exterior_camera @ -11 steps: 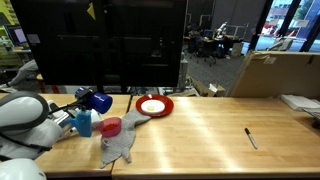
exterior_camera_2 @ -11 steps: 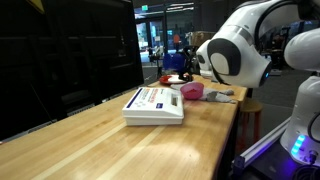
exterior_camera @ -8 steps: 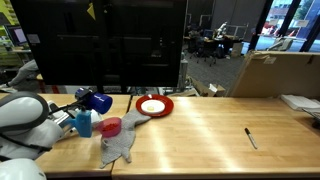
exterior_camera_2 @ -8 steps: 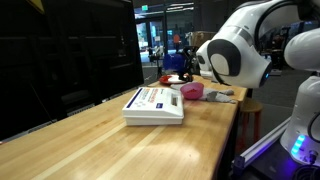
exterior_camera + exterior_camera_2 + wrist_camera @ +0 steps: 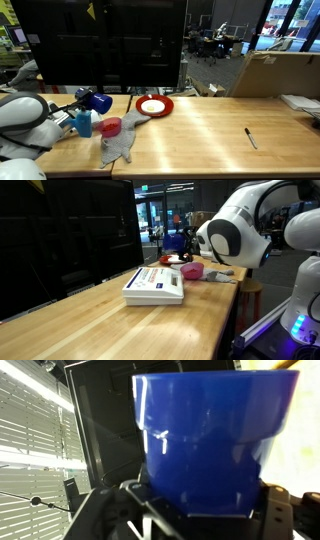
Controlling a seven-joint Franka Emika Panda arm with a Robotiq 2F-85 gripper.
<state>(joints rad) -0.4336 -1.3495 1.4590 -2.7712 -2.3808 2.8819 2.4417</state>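
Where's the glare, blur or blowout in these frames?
In an exterior view, a bright glare patch washes out the middle of the table. In an exterior view, the near arm looks soft and the background is dark. In the wrist view, the cup in the claw fills the frame, and the right edge is blown out.

This is an office-like lab space. A long pale wooden worktop (image 5: 200, 130) stands before a large black glass partition (image 5: 110, 45). Beyond it, desks and dark swivel chairs (image 5: 215, 45) fill an open-plan room. A big brown cardboard box (image 5: 275, 72) sits behind the worktop. A white slatted ceiling shows in the wrist view.
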